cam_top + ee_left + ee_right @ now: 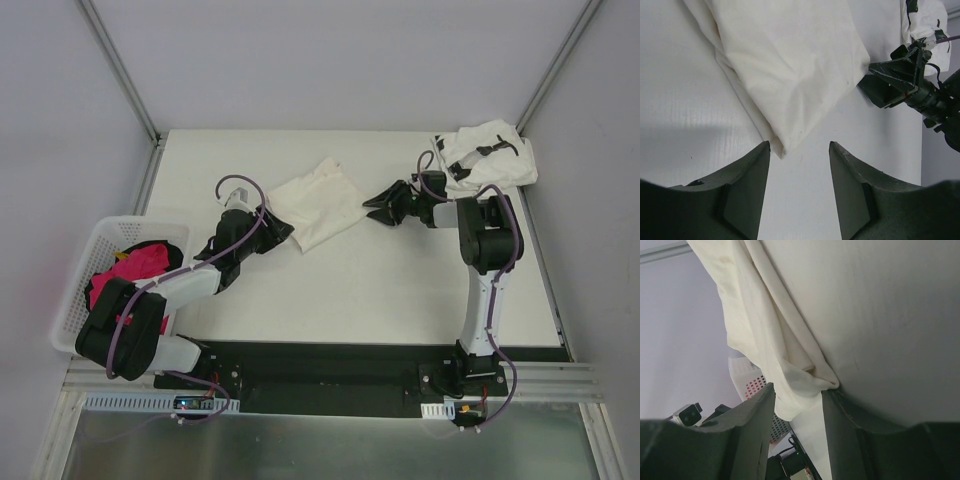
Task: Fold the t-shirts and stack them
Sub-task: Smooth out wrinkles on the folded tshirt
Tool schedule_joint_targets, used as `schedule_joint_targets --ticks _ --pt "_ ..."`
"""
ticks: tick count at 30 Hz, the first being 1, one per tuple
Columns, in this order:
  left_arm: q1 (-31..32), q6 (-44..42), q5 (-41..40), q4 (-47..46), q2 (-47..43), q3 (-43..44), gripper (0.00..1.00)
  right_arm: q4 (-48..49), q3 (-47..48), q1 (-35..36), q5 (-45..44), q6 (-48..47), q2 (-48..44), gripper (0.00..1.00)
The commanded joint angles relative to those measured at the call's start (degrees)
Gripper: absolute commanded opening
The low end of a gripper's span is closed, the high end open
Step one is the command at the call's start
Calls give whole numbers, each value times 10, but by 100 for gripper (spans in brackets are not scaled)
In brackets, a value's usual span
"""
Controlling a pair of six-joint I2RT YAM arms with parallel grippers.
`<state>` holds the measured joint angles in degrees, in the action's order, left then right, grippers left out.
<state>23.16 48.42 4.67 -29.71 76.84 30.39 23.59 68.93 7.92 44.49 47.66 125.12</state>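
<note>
A folded cream-white t-shirt (318, 203) lies on the white table, a little back of its middle. My left gripper (277, 229) sits at the shirt's near-left corner. In the left wrist view this gripper (799, 146) is open, and the cream shirt (790, 65) ends in a corner just past the left fingertip, not between the pads. My right gripper (376, 207) is at the shirt's right corner. It is open too (797, 390), with a bunched edge of the cream shirt (772, 335) hanging loosely between its fingertips. The white t-shirt with black marks (487, 157) lies folded at the back right.
A white perforated basket (80, 290) holding red and pink cloth (125, 268) stands at the left edge beside the left arm. Grey walls and metal posts close in the table at the back and sides. The right arm's elbow (490, 240) rises near the right edge.
</note>
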Motion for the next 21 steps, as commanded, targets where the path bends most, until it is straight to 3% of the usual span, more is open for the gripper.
schedule_joint_targets --ticks 1,9,15,16,21 --pt "-5 -18 -14 5 -12 5 50 -17 18 8 -34 -7 15 43" --pt "-7 -23 -26 17 -18 5 50 -21 24 9 -60 1 13 30" --pt "-10 -25 -33 20 -18 6 50 -21 41 10 -63 9 26 13" --pt "-11 -23 -33 21 -18 6 50 -21 43 11 -63 11 27 7" --pt "-12 -21 -30 17 -8 11 50 -14 44 43 -63 18 28 1"
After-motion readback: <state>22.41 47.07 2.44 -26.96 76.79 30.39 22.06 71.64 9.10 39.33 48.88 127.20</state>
